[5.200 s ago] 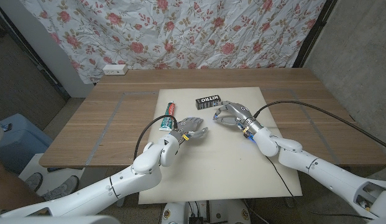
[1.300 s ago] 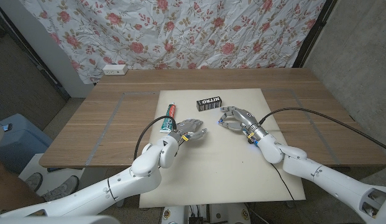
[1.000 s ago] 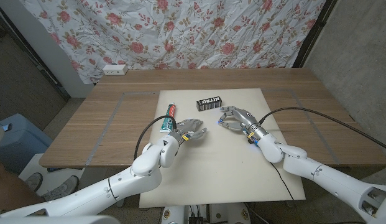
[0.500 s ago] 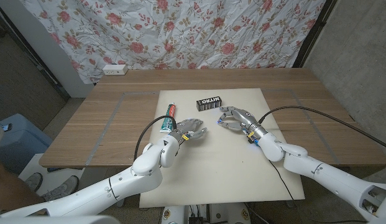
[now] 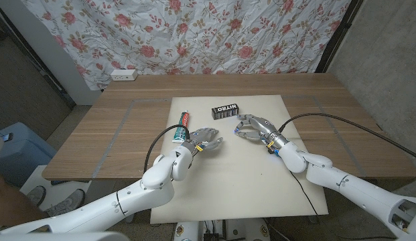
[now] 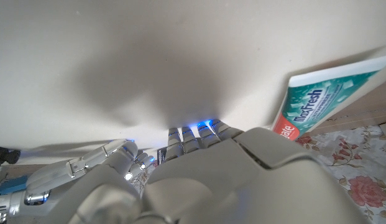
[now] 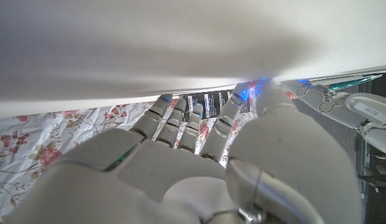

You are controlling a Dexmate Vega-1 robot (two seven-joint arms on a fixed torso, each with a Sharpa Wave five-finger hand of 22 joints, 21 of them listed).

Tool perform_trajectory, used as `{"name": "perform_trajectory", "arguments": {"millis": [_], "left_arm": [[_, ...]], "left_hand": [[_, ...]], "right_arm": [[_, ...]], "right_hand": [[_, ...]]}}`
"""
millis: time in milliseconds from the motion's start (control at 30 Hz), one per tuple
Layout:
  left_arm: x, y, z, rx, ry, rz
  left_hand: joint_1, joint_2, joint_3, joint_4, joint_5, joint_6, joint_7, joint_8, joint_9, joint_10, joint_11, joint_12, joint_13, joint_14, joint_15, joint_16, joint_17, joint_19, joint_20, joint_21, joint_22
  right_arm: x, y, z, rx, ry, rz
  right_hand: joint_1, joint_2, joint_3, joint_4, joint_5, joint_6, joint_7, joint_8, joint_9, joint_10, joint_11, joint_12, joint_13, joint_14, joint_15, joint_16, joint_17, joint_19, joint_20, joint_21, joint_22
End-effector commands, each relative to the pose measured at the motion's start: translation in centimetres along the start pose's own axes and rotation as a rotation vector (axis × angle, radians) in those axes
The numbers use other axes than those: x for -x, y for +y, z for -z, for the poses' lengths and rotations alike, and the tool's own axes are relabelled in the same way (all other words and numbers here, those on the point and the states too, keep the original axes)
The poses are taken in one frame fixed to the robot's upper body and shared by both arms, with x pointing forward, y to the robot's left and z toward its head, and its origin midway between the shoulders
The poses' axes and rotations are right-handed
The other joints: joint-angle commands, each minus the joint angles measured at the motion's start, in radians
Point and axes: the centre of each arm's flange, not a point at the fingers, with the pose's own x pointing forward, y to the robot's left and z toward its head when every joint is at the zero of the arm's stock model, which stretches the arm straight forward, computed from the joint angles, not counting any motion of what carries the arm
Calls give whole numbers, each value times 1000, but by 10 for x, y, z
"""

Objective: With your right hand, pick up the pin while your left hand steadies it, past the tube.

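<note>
White mat [image 5: 228, 167] under my hands: left hand [image 5: 204, 138] open beside the tube [image 5: 181, 126]; right hand [image 5: 253, 125] curled, its grip unclear.

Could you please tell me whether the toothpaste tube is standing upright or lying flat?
Lying flat: the toothpaste tube rests lengthwise on the white mat, beside the left hand.

A white mat [image 5: 241, 171] lies across the middle of the wooden counter [image 5: 107, 134]. Taking that mat as the landmark: a black box lettered NITRO [image 5: 226, 108] sits on its far part, slightly askew. Beyond the mat's far left corner, a white power strip [image 5: 123, 74] rests at the counter's back edge. Behind everything hangs a floral cloth [image 5: 194, 33].
</note>
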Motion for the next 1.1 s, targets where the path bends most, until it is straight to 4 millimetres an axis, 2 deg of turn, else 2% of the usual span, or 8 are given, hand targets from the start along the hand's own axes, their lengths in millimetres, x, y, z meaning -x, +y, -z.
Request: {"name": "perform_trajectory", "arguments": {"millis": [33,733,1100], "left_arm": [[0,2,5,-6,4,-6],[-1,6,5,-16,-3,-24],[-1,7,6,-15,-4,-33]], "left_hand": [[10,135,6,2,7,5,1,5,2,5,-5,7,3,4,-39,1,4,8,-64,2,3],[10,135,11,2,7,6,0,4,2,4,-5,5,3,5,-39,0,4,8,-64,1,3],[10,134,13,2,7,7,0,4,2,6,-5,6,3,5,-39,0,4,10,-65,1,3]], "right_arm": [[-1,-1,-5,-7,-24,-19],[-4,-7,-4,-15,-47,-24],[-5,-11,-2,-30,-55,-49]], "right_hand": [[-17,-3,-6,4,6,-15,1,-7,-2,-12,2,1,6,-10,7,-4,6,-8,3,0,5],[-57,-9,-16,10,9,-106,2,-50,-6,-63,12,0,7,-37,21,-17,14,-29,10,1,5],[-86,-18,-25,9,13,-193,7,-88,-8,-115,39,-2,7,-70,44,-33,20,-54,19,0,5]]}}
